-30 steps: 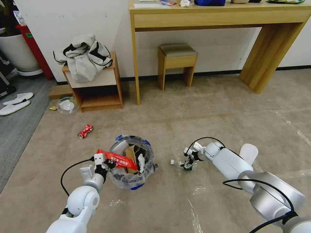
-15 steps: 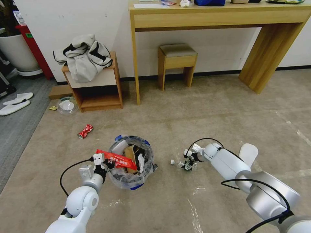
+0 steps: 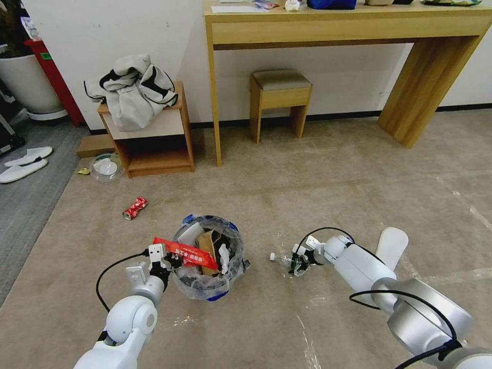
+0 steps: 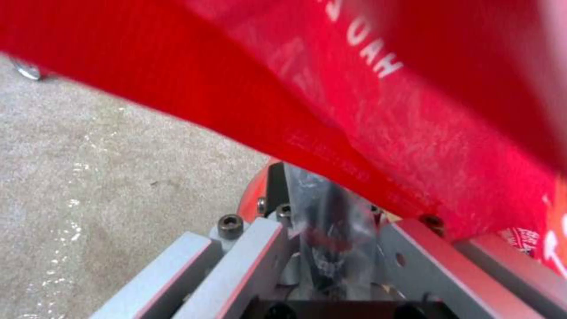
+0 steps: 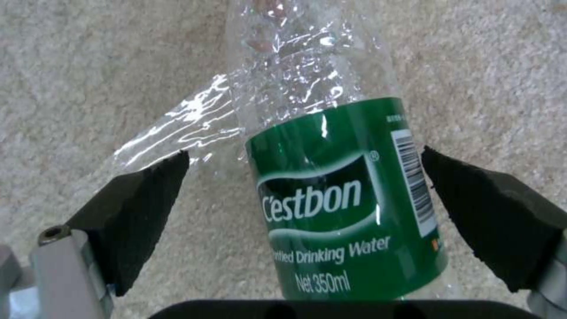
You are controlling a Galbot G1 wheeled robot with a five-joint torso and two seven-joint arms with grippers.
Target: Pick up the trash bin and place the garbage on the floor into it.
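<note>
The trash bin [image 3: 207, 256] sits on the beige floor [image 3: 318, 174] right at the left claw [image 3: 165, 256], and it's packed: a brown carton [image 3: 206, 246], white tissue [image 3: 223, 254] and a crinkled clear bag lining [image 3: 231, 271] show inside. The left claw is clenched on the bin's near rim with the bag pinched in, as the left wrist view shows between the metal fingers [image 4: 248, 261]. A red wrapper [image 3: 184, 252] lies across the rim just over that claw; close up it's a blurred red sheet [image 4: 366, 102] hiding most of the bin.

Over to the right claw [image 3: 299, 262], low at the floor: its 2 black pads [image 5: 141, 212] stand spread on either side of the clear bottle [image 5: 339, 195] with the green label, a gap at each pad, so nothing gripped. The bottle lies flat on the carpet, cap [image 3: 273, 256] pointing toward the bin; its neck is cut off in the right wrist view.

A crushed red can [image 3: 135, 207] lies well beyond the left claw.
</note>
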